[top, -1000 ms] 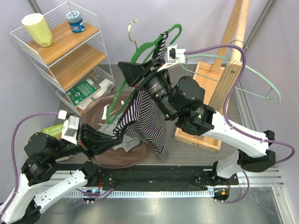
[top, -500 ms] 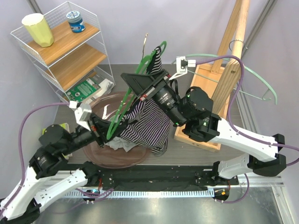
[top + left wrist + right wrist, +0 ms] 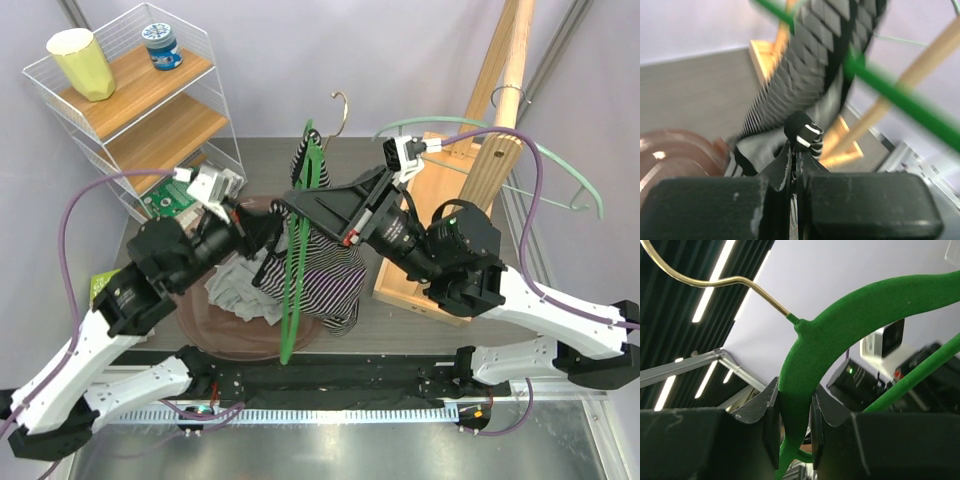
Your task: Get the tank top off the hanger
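Note:
The green hanger (image 3: 291,290) with a gold hook (image 3: 343,108) stands nearly upright, edge-on, over the tray. My right gripper (image 3: 298,200) is shut on its upper arm; the right wrist view shows the green arm (image 3: 850,315) clamped between the jaws of the gripper (image 3: 795,415). The black-and-white striped tank top (image 3: 335,275) hangs on the hanger. My left gripper (image 3: 274,223) is shut on a strap of it; in the left wrist view the gripper (image 3: 797,150) pinches the rolled strap (image 3: 804,131), with the striped cloth (image 3: 825,55) and the hanger bar (image 3: 900,100) beyond.
A brown round tray (image 3: 250,338) below holds grey cloth (image 3: 232,290). A wire shelf (image 3: 150,100) with a yellow cup (image 3: 80,60) and a jar (image 3: 160,45) stands at the back left. A wooden rack (image 3: 500,110) with pale green hangers (image 3: 560,165) stands at the right.
My left arm has moved sideways towards the hanger with the strap in its grip. My right gripper has moved level and turned the hanger edge-on, and the top has bunched.

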Robot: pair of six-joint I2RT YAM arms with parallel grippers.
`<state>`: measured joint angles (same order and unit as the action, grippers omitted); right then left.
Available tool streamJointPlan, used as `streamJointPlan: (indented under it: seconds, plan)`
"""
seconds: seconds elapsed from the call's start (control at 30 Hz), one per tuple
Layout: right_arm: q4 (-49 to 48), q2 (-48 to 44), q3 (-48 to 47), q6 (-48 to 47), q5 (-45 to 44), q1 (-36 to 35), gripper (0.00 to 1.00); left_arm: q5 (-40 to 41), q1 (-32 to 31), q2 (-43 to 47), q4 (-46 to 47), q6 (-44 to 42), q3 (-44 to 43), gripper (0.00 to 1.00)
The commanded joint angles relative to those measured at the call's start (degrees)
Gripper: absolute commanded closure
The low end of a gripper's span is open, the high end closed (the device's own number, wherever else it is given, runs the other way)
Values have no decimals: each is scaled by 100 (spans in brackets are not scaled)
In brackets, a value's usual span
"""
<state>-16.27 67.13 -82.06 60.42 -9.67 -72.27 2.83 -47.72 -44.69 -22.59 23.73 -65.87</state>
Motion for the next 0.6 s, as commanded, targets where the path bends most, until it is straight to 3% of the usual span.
streamJointPlan:
  seconds: [0.0,0.13,0.27,0.37,0.57]
  plan:
    - [-342,-393,138,996,571,2,99,840,44,-733,238,-754,-909,100]
    - [343,-666,199,1515,554,2,99,852,464,-1637,-140,-1037,-1944,100]
    - [528,-991,419,1964,615,2,99,-211,1806,-2332,-422,-730,-2930,100]
    - [546,-1114,419,2070,817,2,99,-712,2266,-2727,-229,-720,-3510,100]
    - [388,-1097,340,2105,1801,-6,99,-1205,2628,-3309,-185,-790,-5049,100]
